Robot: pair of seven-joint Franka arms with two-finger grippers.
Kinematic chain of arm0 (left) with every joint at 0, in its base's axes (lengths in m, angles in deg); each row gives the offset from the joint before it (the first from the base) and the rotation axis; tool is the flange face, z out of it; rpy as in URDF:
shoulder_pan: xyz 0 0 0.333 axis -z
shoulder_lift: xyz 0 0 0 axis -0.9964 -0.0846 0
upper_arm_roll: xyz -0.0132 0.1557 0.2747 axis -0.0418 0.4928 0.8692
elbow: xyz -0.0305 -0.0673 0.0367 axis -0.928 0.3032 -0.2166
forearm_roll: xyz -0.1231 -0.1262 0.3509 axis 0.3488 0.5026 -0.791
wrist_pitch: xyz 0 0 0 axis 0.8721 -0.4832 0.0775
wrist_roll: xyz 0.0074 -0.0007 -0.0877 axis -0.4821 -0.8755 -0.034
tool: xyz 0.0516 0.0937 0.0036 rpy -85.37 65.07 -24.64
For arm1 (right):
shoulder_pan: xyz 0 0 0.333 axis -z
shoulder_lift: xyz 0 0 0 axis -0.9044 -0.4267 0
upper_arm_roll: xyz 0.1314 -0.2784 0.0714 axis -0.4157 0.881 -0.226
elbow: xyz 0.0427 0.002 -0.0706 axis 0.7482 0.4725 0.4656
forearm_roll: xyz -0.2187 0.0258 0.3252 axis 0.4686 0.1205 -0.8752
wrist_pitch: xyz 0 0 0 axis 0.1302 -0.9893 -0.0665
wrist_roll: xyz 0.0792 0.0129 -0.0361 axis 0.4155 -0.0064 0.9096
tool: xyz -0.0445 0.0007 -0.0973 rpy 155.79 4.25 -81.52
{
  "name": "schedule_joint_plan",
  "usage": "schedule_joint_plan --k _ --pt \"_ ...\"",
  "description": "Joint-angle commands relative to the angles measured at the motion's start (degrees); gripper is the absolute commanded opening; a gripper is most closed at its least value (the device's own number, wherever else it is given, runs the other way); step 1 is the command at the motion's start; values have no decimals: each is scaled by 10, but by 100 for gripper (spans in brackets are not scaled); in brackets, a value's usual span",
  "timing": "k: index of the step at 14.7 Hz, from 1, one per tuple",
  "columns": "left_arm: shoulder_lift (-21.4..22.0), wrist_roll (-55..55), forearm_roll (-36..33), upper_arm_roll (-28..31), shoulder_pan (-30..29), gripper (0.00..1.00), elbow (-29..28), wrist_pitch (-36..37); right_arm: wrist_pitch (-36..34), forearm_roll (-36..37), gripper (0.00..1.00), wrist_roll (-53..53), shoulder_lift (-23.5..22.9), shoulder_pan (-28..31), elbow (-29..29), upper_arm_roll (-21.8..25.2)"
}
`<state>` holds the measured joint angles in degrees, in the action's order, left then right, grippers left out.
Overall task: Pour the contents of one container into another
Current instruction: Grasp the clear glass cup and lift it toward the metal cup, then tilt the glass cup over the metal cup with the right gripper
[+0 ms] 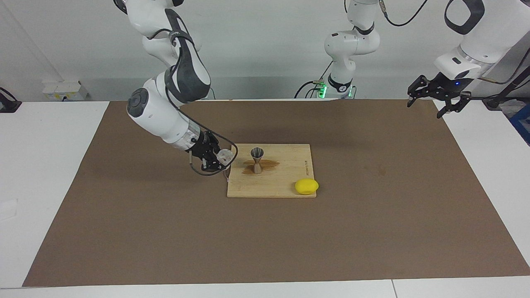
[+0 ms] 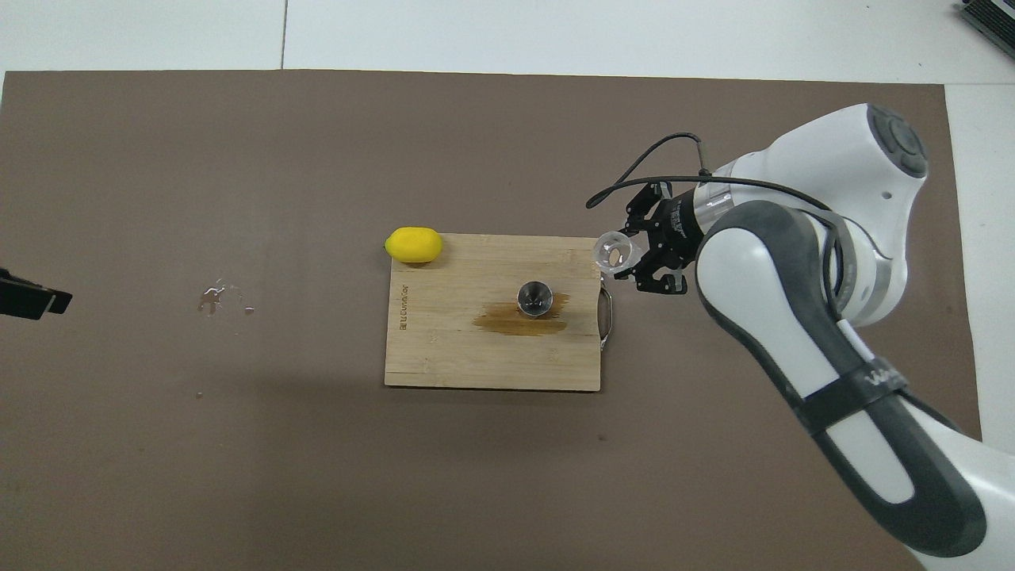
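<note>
Right now the right gripper [image 1: 218, 159] hangs over the brown mat [image 1: 372, 231], just beside the edge of the wooden board [image 1: 285, 182] at the right arm's end. Its two fingers are closed around the little glass cup [image 1: 225, 155], and the cup is roughly upright with its open mouth facing up. From above, the glass cup [image 2: 614, 252] sits over the corner of the board, up in the air (it touches nothing but the fingers).

Next comes the wooden board itself, lying flat in the middle of the mat. The shiny metal jigger [image 1: 257, 159] stands upright on the board, nearer to the right arm's end than the middle of it. A wet brown patch [image 1: 263, 165] spreads on the board around the foot of the jigger. The cup and the jigger are near each other but apart.

A yellow lemon [image 1: 307, 186] rests at the board's corner toward the left arm's end, farther from the robots than the jigger, partly on the board.

Some small clear drops [image 2: 218, 297] lie on the mat, well apart from the board, toward the left arm's end.

Last, the left gripper [image 1: 430, 101] waits up high over the mat's corner, well apart from the board, with its fingers spread wide and nothing in them.
</note>
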<state>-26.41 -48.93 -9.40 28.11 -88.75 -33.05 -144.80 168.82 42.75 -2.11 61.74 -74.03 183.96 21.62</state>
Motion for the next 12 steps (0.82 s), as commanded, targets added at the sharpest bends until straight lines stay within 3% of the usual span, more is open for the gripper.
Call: schedule_joint_plan --k 1,6,12 --pt "9 52 -12 -4 -4 100 -8 0 12 68 0 -51 -14 -38 -24 1" --pt "9 229 -33 -6 3 100 -9 -9 20 137 0 -80 -15 -75 -26 2" --pt "13 231 -33 -7 6 100 -10 17 14 198 0 -90 -13 -107 -26 2"
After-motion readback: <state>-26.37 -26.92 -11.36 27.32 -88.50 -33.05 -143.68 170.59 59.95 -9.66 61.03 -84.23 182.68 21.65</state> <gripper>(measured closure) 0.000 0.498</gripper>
